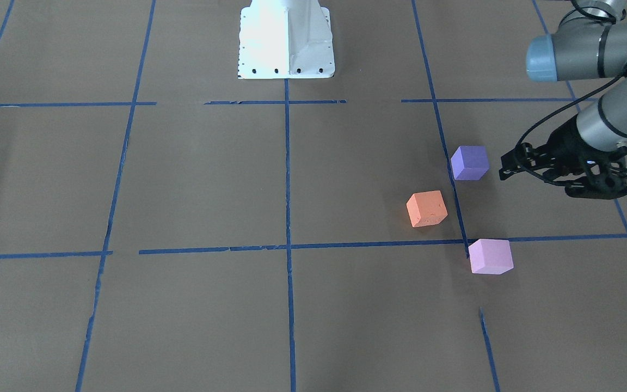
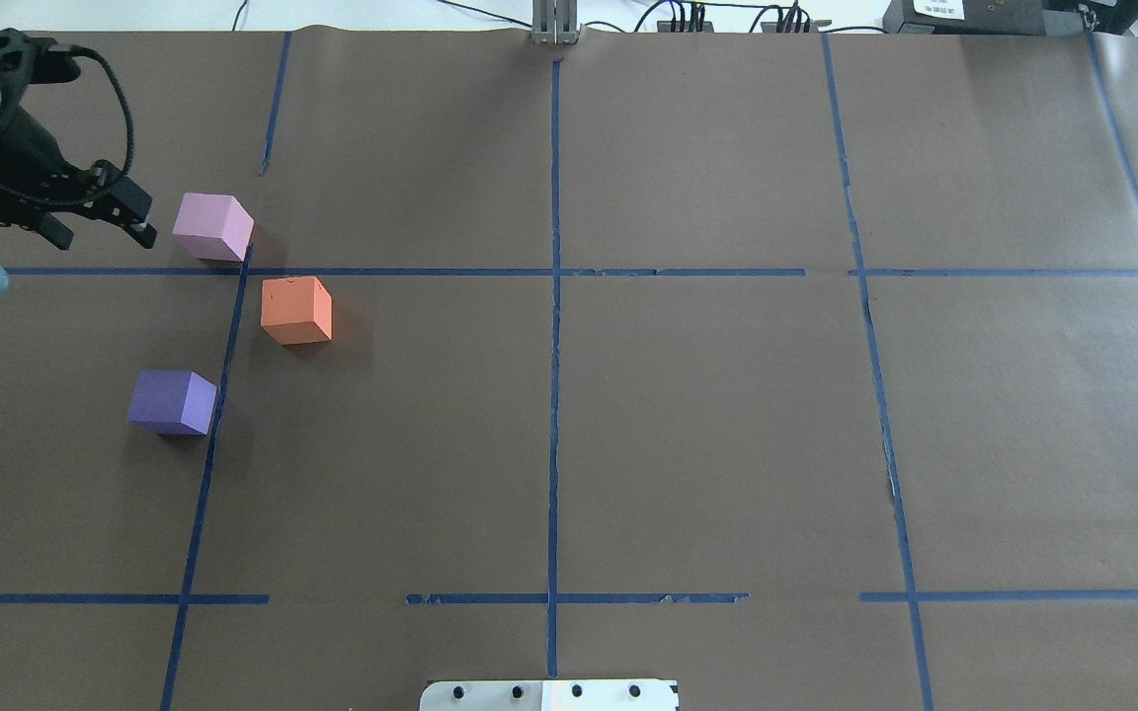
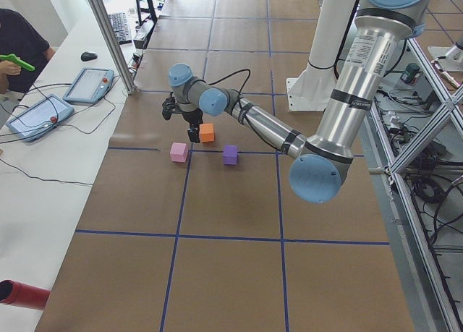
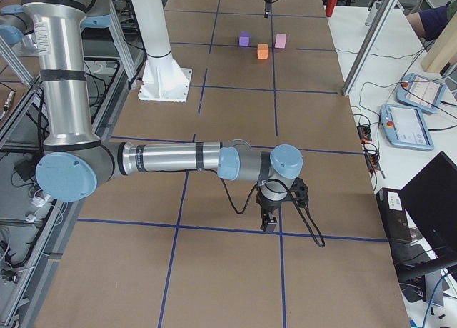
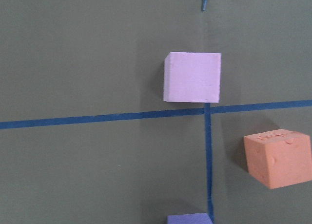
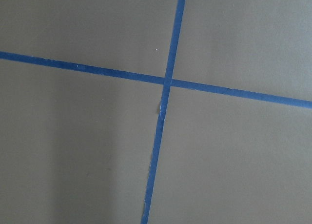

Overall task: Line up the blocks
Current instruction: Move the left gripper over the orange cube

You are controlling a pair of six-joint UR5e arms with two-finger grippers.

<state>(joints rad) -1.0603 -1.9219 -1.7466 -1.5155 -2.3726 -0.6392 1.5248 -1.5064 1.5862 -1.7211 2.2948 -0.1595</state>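
Three cubes lie apart on the brown table on my left side. The pale pink block point(image 2: 213, 225) is farthest from me, the orange block point(image 2: 297, 309) sits in the middle and a bit inward, and the purple block point(image 2: 172, 402) is nearest. They do not form a straight line. My left gripper point(image 2: 105, 225) hovers above the table just outward of the pink block, open and empty. In the left wrist view the pink block point(image 5: 192, 77), the orange block point(image 5: 279, 158) and the purple block's top edge point(image 5: 190, 218) show below. My right gripper point(image 4: 270, 221) shows only in the exterior right view, and it is open.
Blue tape lines point(image 2: 554, 395) grid the brown paper. The white robot base point(image 2: 549, 694) stands at the near edge. A side bench with tablets point(image 3: 43, 115) and an operator runs along the far side. The right wrist view shows a tape cross point(image 6: 167, 81).
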